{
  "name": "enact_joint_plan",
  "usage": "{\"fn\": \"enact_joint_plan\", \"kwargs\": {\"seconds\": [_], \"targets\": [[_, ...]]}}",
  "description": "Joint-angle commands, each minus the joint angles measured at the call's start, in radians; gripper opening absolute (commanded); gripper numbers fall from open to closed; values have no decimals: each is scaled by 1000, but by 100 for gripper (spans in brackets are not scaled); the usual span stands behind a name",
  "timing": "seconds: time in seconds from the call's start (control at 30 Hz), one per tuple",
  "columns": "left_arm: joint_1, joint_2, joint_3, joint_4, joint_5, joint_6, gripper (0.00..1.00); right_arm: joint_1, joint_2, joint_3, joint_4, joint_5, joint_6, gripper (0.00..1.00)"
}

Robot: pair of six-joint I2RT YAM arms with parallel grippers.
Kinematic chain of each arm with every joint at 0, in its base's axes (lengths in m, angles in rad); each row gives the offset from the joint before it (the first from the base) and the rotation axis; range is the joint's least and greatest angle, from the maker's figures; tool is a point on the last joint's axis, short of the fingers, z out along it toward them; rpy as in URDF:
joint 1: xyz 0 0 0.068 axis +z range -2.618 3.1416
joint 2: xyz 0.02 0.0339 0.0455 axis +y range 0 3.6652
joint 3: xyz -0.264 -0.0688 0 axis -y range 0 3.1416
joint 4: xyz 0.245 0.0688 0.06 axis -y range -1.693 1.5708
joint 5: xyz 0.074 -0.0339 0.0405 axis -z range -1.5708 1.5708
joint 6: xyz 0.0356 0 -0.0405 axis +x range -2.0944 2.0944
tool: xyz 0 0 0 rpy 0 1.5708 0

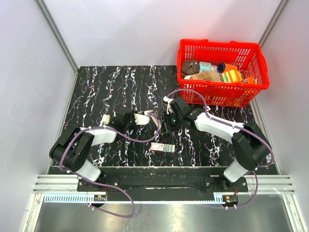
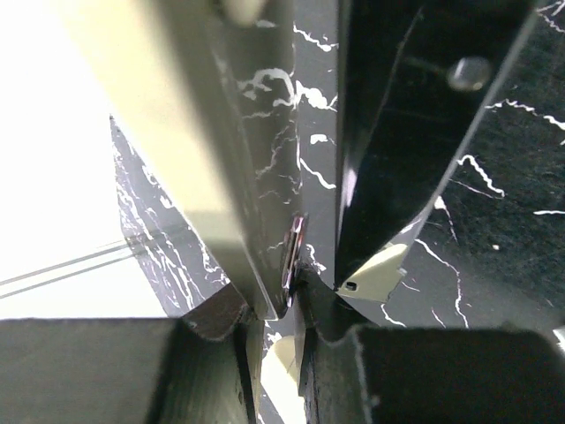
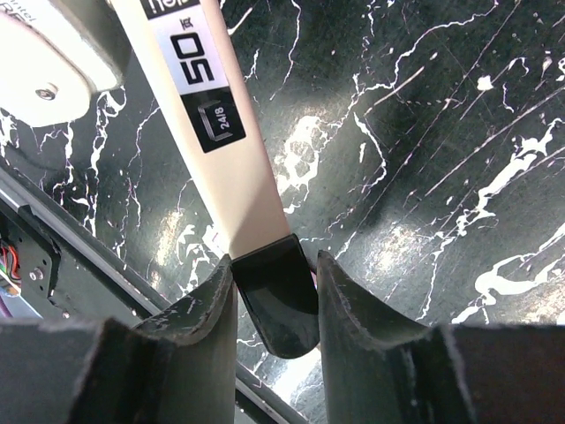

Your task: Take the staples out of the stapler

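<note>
"Where is the stapler (image 1: 144, 118)?"

"From above, it's in the middle of the table (image 1: 104, 87), held between the left claw (image 1: 131, 121) and the right claw (image 1: 168, 119). The basket (image 1: 219, 43) is far off on the right. A small box (image 1: 161, 147) lies nearer to us."

"Is it heavy?"

"I think not. It looks small, hard and smooth, so it may slip. I'd hold it by the ends."

"What does the left camera show?"

"The stapler (image 2: 388, 132) is spread open like a V, with the pale arm on the left and the black arm on the right. The left claw (image 2: 291, 327) looks closed on the tip of the pale arm. Shiny staples (image 2: 294, 252) sit in the gap. They look tiny and would likely break apart."

"And the right camera?"

"The right claw (image 3: 275, 265) pinches the black end of the stapler (image 3: 229, 150), with a finger (image 3: 190, 344) on each side."

"How do the arms sit?"

"Both reach in low toward the middle, and the claws face each other."
</note>
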Motion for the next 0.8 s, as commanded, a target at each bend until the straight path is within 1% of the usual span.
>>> {"fn": "enact_joint_plan", "kwargs": {"seconds": [0.0,0.03,0.07,0.13,0.2,0.27,0.33,0.43,0.5,0.57,0.67,0.73,0.77], "targets": [[-35,-9,-20,59,-118,79,0,-61,-40,19,22,139,93,0],[-39,-20,3,27,-113,50,0,-60,-40,25,24,139,99,0],[-39,-35,35,-48,-94,-5,0,-61,-41,31,28,143,106,0],[-41,-64,129,-294,-9,-152,0,-61,-46,47,44,153,129,0],[-41,-86,222,-471,127,-292,0,-60,-55,68,77,160,175,0],[-41,-101,282,-583,300,-412,0,-58,-58,89,126,154,220,0],[-41,-109,307,-633,434,-515,1,-58,-47,116,169,147,270,0],[-41,-101,324,-662,581,-627,6,-58,-20,154,222,131,338,0],[-39,-81,339,-678,635,-662,12,-58,9,185,233,122,363,0],[-33,-62,351,-690,675,-684,14,-58,43,218,219,126,369,0],[-6,-34,385,-719,748,-707,24,-58,78,248,205,148,369,0],[25,-2,426,-786,814,-711,32,-58,97,258,202,156,369,0],[43,18,454,-823,848,-711,34,-60,104,264,202,160,369,0]]}}
